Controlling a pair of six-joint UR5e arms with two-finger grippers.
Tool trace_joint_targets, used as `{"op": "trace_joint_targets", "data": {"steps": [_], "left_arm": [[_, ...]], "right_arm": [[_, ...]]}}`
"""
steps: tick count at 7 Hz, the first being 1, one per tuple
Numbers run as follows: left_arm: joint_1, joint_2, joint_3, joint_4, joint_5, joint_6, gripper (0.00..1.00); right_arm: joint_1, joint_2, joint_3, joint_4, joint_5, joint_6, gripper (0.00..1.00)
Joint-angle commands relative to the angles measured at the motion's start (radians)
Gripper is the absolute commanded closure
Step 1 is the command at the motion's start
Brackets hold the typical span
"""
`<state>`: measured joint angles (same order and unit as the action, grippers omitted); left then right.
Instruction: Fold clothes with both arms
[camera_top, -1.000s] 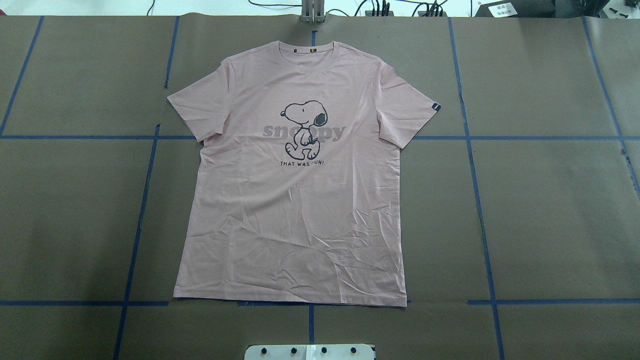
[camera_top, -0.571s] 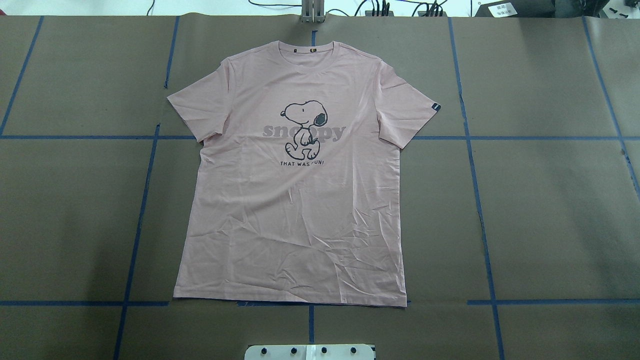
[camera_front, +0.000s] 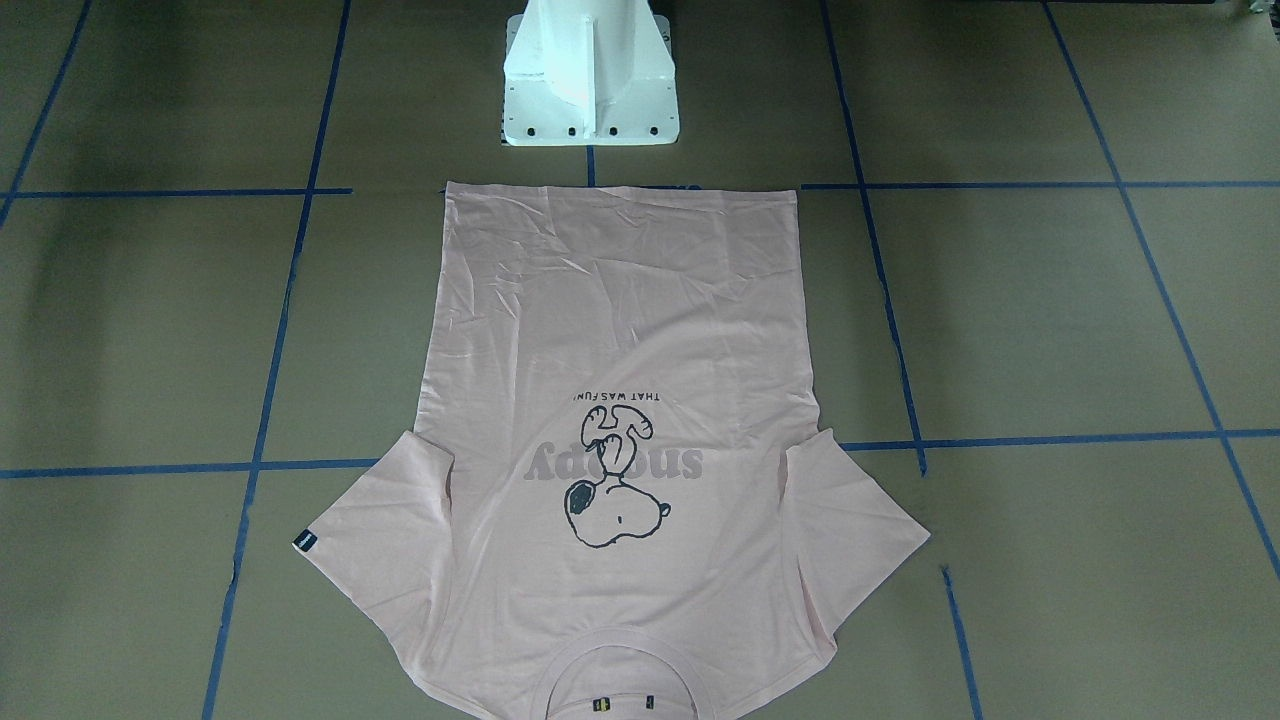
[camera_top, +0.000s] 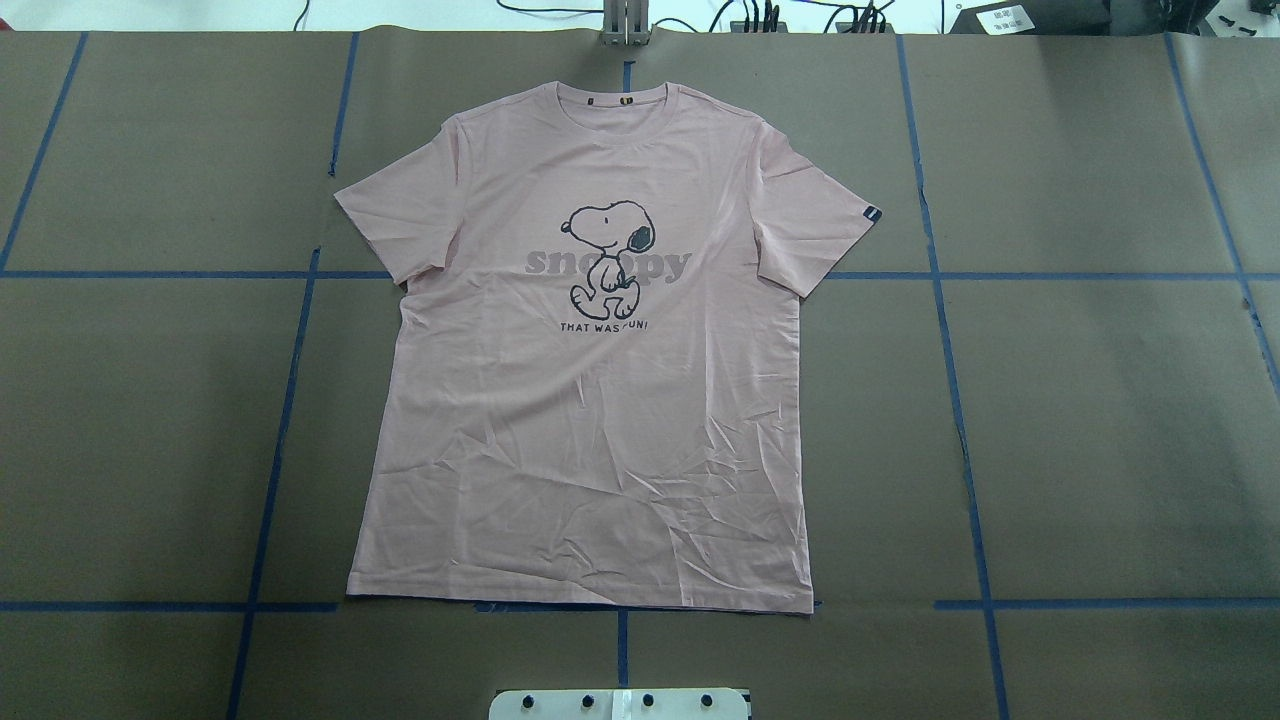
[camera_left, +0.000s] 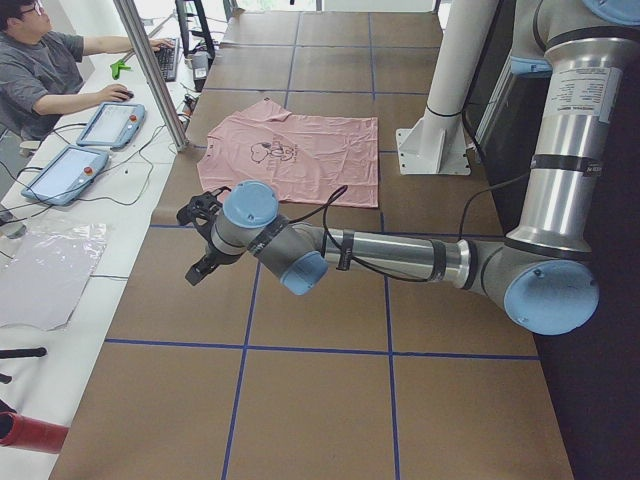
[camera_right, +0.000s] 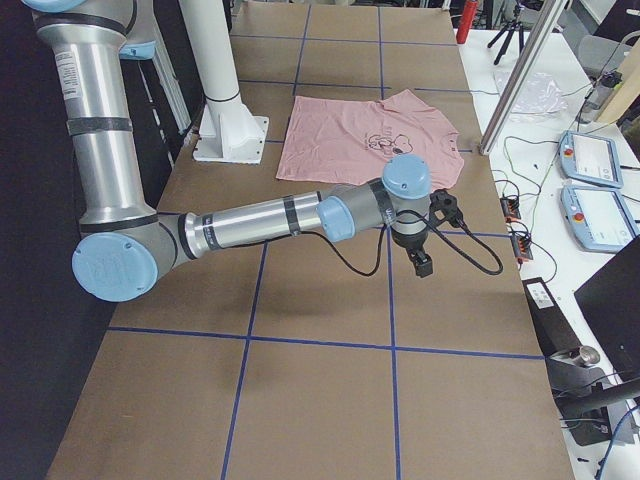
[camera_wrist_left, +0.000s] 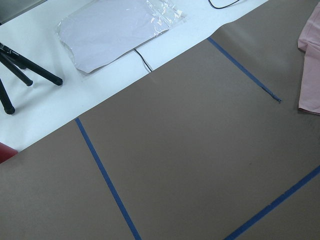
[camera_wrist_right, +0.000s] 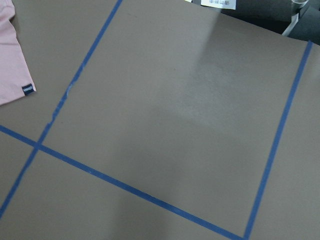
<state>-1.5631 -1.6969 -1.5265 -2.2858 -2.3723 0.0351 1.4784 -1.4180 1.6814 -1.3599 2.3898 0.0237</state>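
The pale pink T-shirt (camera_top: 590, 420) lies flat and spread out, print side up, with its collar at the far edge and its hem near the robot base. It also shows in the front-facing view (camera_front: 620, 330) and both side views (camera_left: 300, 160) (camera_right: 360, 135). The small black sleeve tag (camera_top: 872, 214) is on the sleeve toward my right side. My left gripper (camera_left: 200, 250) hovers over bare table well left of the shirt. My right gripper (camera_right: 422, 250) hovers well right of it. I cannot tell whether either is open or shut. One sleeve edge shows in each wrist view (camera_wrist_left: 311, 65) (camera_wrist_right: 10, 65).
The table is covered in brown paper (camera_top: 1100, 420) with blue tape lines. The white pedestal base (camera_front: 590, 80) stands by the shirt's hem. An operator (camera_left: 50, 70), tablets (camera_left: 110, 125) and a metal post (camera_left: 150, 70) are along the far table edge. A plastic bag (camera_wrist_left: 115, 30) lies there too.
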Motion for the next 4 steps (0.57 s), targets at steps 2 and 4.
{"op": "trace_joint_targets", "data": {"steps": [2,4], "left_arm": [[0.023,-0.003,0.04,-0.101,0.005,-0.05,0.0],[0.034,-0.001,0.04,-0.103,0.005,-0.052,0.0]], "right_arm": [[-0.246,0.167,0.007,0.06,-0.142,0.512,0.0],[-0.482,0.218,-0.017,0.178,-0.441,0.776,0.0]]}}
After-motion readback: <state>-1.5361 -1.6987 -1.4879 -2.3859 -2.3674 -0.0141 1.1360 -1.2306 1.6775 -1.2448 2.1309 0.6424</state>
